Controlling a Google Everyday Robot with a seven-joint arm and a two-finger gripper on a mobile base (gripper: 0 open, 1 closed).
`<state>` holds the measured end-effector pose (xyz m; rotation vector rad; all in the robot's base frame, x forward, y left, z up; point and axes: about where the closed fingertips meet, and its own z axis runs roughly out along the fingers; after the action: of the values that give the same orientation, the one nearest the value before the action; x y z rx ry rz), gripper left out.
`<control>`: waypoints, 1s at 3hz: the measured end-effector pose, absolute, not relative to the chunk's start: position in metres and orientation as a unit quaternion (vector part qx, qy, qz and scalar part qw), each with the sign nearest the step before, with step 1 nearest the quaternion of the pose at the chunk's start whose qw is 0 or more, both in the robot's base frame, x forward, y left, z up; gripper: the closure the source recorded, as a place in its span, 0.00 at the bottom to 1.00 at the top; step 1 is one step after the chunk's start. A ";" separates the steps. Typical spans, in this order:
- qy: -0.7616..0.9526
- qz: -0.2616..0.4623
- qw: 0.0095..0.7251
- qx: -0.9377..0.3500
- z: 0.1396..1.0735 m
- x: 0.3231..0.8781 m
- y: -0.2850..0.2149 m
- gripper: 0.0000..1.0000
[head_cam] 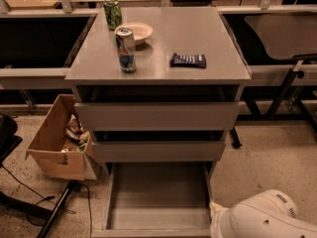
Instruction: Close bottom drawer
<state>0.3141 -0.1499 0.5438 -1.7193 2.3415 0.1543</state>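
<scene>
The grey cabinet (158,38) stands in the middle of the camera view with three drawers. The bottom drawer (158,202) is pulled far out toward me, its shallow grey tray open and bare, its front edge at the picture's bottom. The middle drawer front (158,151) and the upper drawer front (158,115) each stick out a little. A white rounded part of my arm (262,219) shows at the bottom right, beside the open drawer's right corner. The gripper itself is out of view.
On the cabinet top stand a blue-silver can (126,49), a green can (112,12), a small white bowl (134,32) and a dark snack packet (188,60). An open cardboard box (57,140) with clutter sits on the floor left. Cables and a dark pole (57,212) lie lower left.
</scene>
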 end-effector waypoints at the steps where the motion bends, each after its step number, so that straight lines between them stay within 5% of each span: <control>1: 0.779 0.047 0.145 -0.608 0.498 0.341 -0.149 0.00; 3: 0.765 0.030 0.164 -0.623 0.467 0.366 -0.153 0.00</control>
<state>0.3660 -0.1531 0.4666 -1.7748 2.1801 0.0863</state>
